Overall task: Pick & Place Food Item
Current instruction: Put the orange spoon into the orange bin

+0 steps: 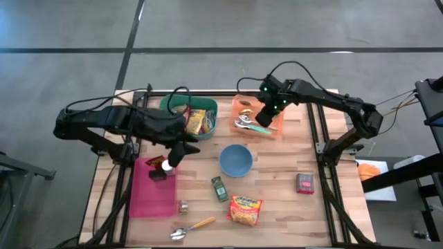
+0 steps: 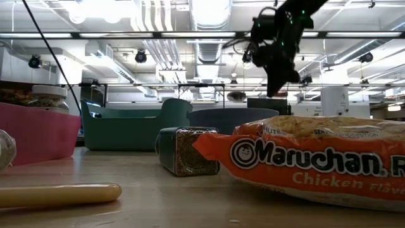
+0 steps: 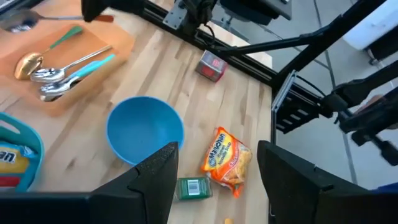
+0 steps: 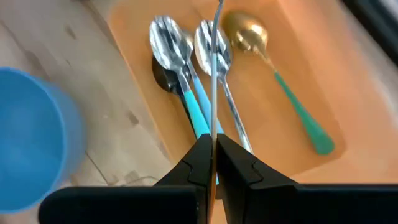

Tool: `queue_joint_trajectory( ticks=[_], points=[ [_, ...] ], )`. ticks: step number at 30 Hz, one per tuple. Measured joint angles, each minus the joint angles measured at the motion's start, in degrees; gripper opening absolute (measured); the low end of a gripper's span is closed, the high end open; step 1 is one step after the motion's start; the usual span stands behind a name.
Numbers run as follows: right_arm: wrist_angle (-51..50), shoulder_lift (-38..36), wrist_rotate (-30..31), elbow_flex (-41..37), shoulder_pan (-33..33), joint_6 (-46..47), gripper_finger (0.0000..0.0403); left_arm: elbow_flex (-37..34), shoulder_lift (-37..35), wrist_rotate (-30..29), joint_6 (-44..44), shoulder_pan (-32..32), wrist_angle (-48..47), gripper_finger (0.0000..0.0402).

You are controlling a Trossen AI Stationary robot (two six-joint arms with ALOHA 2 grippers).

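Ramen pack (image 1: 245, 209) lies unpicked at lower centre — placing not begun. Left gripper (image 1: 168, 164), half open and empty, hangs centre-left; right gripper (image 1: 265, 117), closed, over orange tray (image 1: 243, 104).

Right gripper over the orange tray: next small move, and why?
Probably lower it a little and open. The right gripper is shut on a thin utensil handle, hanging above the orange tray where five spoons already lie.
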Motion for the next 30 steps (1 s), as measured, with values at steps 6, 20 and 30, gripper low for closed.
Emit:
queue_joint_trajectory(
  ticks=[6,20,30],
  points=[
    [6.6,1.7,-0.1,-7.3,0.0,-0.3,0.0012,0.0,0.0,-2.2,-2.8,-2.3,0.2,0.0220],
    [10.6,9.4,0.0,-11.1,0.1,-2.7,0.0012,0.0,0.4,-4.2,-5.8,-2.3,0.2,0.0220],
    [12.0,13.0,0.0,-9.8,0.4,-4.2,0.0012,0.0,0.4,-4.7,-6.9,-2.3,0.2,0.0220]
  ],
)
